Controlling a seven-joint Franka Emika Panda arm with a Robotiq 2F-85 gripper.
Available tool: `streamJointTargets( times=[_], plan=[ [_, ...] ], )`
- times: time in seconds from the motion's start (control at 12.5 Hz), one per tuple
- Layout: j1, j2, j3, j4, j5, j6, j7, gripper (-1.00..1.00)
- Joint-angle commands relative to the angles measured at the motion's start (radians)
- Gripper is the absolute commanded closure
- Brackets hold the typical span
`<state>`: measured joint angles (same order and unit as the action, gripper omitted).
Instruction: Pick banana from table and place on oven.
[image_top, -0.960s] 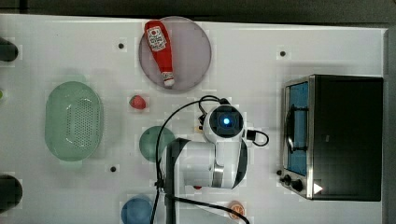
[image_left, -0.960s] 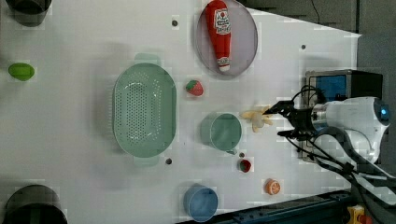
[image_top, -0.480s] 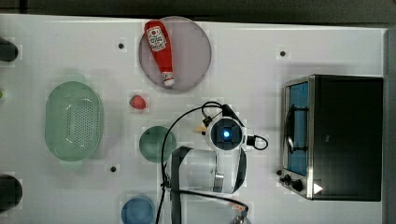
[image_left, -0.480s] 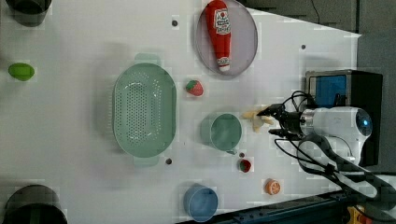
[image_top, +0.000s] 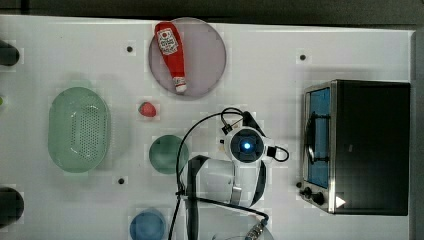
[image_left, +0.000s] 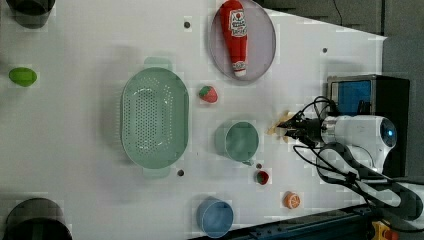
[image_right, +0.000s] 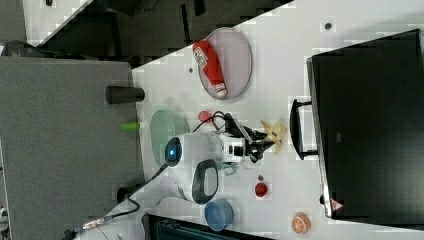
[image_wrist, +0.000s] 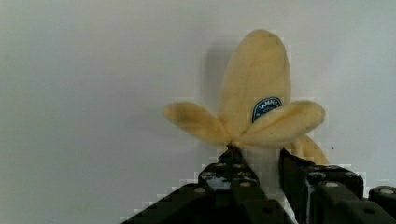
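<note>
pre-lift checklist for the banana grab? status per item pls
1. Tool at the banana: ok, fingers sit on either side of its lower end in the wrist view.
2. Firm grip: cannot tell, contact on both sides is not clear.
3. Banana on the table: ok, not yet lifted.
4. Neighbours clear of the lift: ok, the green cup and small red piece lie apart from the banana in the left view.
5. Oven top free for placing: ok, its dark top is bare in the right view.
6. Cable snag: cannot tell, it loops loosely near the wrist.
</note>
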<state>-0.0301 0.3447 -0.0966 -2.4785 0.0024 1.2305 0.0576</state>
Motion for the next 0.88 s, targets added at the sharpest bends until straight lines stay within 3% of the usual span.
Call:
streamJointTargets(
  times=[0.08, 0.4, 0.88],
  plan=[
    [0.004, -0.026, 0.003, 0.018, -0.012, -0.026, 0.025, 0.49],
    [0.005, -0.211, 0.009, 0.051, -0.012, -0.097, 0.025, 0.49],
    [0.004, -0.466, -0.006, 0.290, -0.011, -0.711, 0.013, 0.49]
  ],
)
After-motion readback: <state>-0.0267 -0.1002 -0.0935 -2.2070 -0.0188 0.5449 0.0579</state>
